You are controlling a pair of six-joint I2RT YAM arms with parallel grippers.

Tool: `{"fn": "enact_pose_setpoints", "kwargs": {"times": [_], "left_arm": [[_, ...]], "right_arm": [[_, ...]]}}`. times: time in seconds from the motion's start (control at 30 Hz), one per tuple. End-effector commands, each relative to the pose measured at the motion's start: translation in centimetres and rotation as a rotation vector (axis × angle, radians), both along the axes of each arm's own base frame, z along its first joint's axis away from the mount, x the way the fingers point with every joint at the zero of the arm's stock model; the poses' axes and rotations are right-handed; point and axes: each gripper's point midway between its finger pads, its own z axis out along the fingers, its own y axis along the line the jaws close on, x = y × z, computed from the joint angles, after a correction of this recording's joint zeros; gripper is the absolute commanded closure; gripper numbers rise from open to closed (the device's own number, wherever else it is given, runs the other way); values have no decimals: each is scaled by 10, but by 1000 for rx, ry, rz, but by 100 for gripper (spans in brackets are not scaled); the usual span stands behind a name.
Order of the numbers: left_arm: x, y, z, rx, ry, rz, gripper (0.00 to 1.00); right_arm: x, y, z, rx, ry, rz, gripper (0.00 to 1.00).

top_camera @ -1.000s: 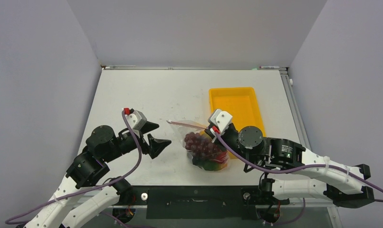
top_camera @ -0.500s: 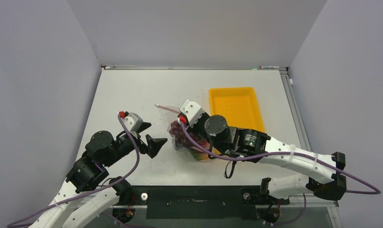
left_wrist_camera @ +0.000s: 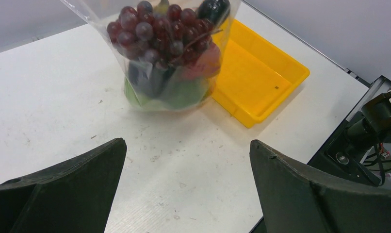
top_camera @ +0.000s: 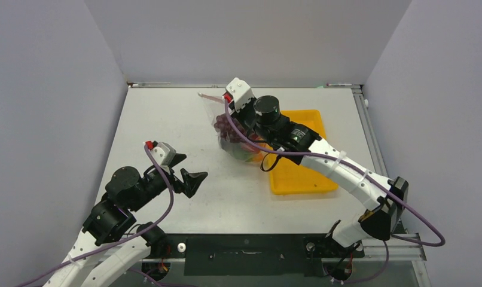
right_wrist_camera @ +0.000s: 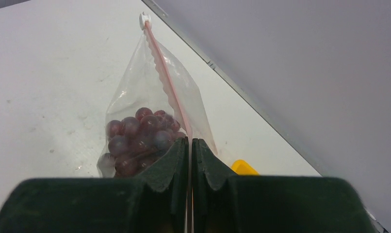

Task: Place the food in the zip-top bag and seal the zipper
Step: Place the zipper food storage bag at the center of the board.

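My right arm (top_camera: 346, 173) stretches long across the counter (top_camera: 167, 119), out to the zip-top bag (top_camera: 225, 136). Right pincer (right_wrist_camera: 189, 141) is at the bag's top, jaws pressed together on the zipper (right_wrist_camera: 167, 80). Left arm (top_camera: 116, 206) is folded, near-left of the bag and well apart. Left pincer (left_wrist_camera: 187, 143) is high, jaws spread wide, facing the bag.
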Motion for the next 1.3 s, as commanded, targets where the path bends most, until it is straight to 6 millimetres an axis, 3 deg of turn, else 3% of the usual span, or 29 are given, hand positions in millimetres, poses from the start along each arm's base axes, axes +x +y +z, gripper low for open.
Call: {"fn": "enact_pose_setpoints", "kwargs": {"times": [0.0,0.13,0.23,0.43,0.73,1.27], "left_arm": [[4,2,8,-29,-19,22,4],[4,2,8,-28,-16,28,4],[5,4,8,-28,-16,35,4],[6,6,6,-27,-13,48,4],[8,8,4,-22,-7,67,4],[11,13,2,-12,-1,99,4]], "right_arm": [[29,7,92,200,-208,29,95],[50,20,87,190,-223,58,95],[53,39,78,190,-251,153,95],[45,73,22,141,-178,328,95],[-14,95,-62,48,25,601,95],[-99,75,-150,-128,206,684,95]]}}
